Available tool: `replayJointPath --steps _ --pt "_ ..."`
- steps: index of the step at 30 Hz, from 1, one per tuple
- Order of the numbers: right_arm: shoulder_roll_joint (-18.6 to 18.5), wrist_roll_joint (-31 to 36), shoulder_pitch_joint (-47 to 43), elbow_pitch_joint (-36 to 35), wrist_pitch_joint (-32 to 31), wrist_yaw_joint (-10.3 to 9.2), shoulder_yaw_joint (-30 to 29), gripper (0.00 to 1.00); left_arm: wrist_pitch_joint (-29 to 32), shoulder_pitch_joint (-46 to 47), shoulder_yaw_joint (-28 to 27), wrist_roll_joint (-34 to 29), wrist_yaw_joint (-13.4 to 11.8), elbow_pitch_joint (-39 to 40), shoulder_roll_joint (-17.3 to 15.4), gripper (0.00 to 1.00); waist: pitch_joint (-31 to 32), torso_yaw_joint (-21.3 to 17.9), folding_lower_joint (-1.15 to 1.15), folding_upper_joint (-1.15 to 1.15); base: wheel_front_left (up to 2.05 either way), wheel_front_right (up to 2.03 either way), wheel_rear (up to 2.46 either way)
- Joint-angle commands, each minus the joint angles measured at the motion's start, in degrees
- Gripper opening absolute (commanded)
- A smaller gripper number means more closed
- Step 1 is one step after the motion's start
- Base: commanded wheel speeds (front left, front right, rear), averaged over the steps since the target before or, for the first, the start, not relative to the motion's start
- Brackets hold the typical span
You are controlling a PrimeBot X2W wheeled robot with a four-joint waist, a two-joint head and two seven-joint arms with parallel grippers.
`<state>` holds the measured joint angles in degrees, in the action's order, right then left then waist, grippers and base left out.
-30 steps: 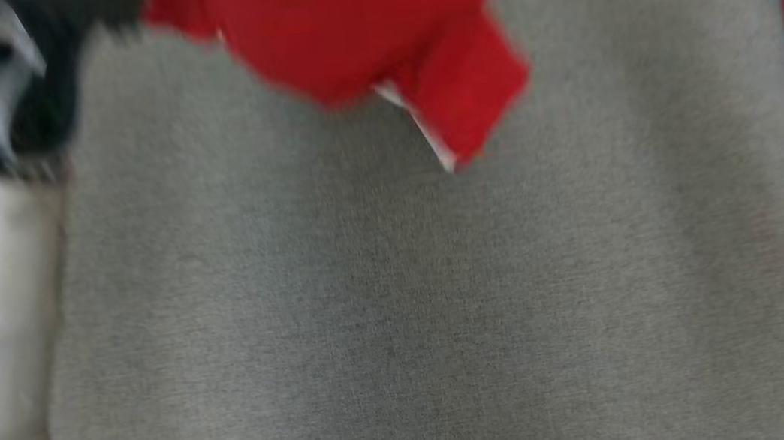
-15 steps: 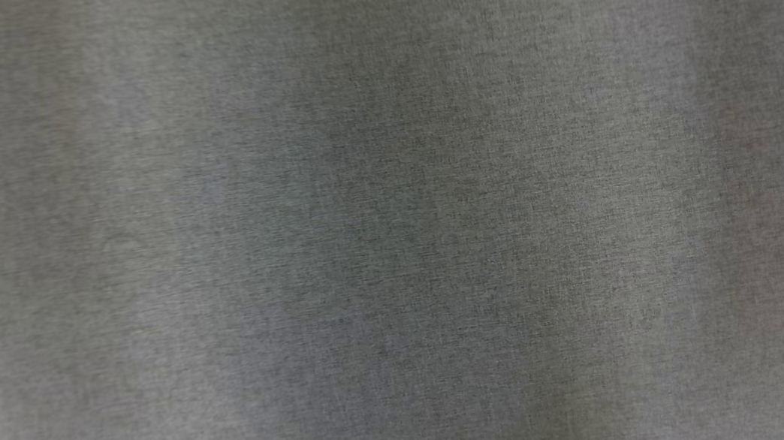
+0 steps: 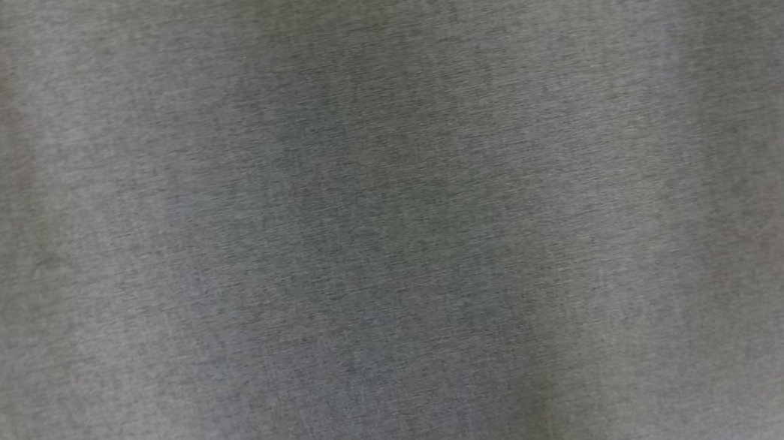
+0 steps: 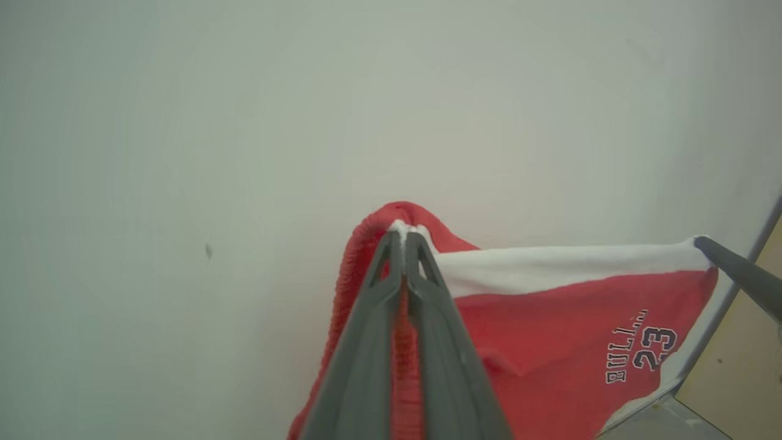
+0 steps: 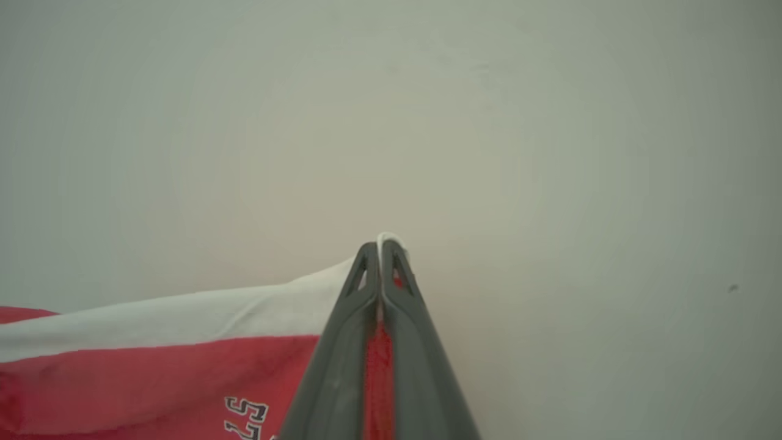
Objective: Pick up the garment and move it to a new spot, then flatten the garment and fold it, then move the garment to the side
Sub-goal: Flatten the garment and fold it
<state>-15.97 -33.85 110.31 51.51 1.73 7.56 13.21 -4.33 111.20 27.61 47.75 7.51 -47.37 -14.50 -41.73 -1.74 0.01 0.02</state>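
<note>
The garment (image 4: 550, 330) is red with a white band along its top edge and dark lettering with a number. In the left wrist view my left gripper (image 4: 403, 235) is shut on one bunched corner of it, the white edge pinched between the dark fingers. The cloth stretches rightward to the other gripper's finger (image 4: 736, 272) at its far corner. In the right wrist view my right gripper (image 5: 382, 247) is shut on the white-edged corner of the garment (image 5: 153, 373), which hangs away to the left. The garment hangs spread between both grippers in front of a pale wall (image 4: 244, 122).
The head view looks down on a grey fabric surface (image 3: 392, 220), slightly blurred. A tan panel (image 4: 742, 366) with a grey edge shows at the lower right of the left wrist view.
The head camera has swung: a second ago it showed the red garment at the top and both grippers at the edges. The thin dark arc seen at the left edge half a second ago is gone.
</note>
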Motion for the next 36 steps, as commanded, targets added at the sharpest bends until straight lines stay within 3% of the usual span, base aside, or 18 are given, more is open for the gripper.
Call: replayJointPath --steps 1,9,14,21,28,36 --pt "0.1 -1.2 -1.8 -0.4 0.7 -0.16 1.5 0.00 -0.7 -2.2 1.5 1.4 -0.1 0.7 -1.3 0.00 0.4 -0.9 -0.01 -0.02 0.00 0.00 0.00" --pt "-3.0 -7.4 -13.6 -8.1 0.6 -0.16 8.4 0.00 -3.4 -14.9 6.4 8.1 -0.1 9.6 -6.6 0.00 4.5 -1.4 -0.01 -0.02 0.00 0.00 0.00" --pt "-7.0 -12.8 -28.7 -18.8 0.7 -0.16 12.7 0.00 -7.2 -30.1 7.7 11.3 -0.1 18.1 -11.2 0.00 8.9 -2.0 -0.01 -0.02 0.00 0.00 0.00" --pt "-11.2 -16.0 -49.5 -31.8 1.2 -0.16 13.9 0.00 -10.5 -52.6 6.0 10.0 -5.8 31.4 -15.8 0.00 13.9 -2.7 -0.01 -0.02 0.00 0.00 0.00" --pt "-12.9 -16.4 -68.8 -39.3 1.2 -0.16 9.7 0.00 -10.9 -73.0 4.0 6.7 -10.0 42.9 -13.8 0.00 19.0 -1.4 -0.01 -0.02 0.00 0.00 0.00" --pt "-10.4 -16.2 -90.8 -44.9 -0.6 -0.16 0.8 0.00 -10.9 -92.1 1.2 1.0 -10.1 47.9 -9.5 0.00 23.7 -0.4 -0.01 -0.02 0.00 0.00 0.00"
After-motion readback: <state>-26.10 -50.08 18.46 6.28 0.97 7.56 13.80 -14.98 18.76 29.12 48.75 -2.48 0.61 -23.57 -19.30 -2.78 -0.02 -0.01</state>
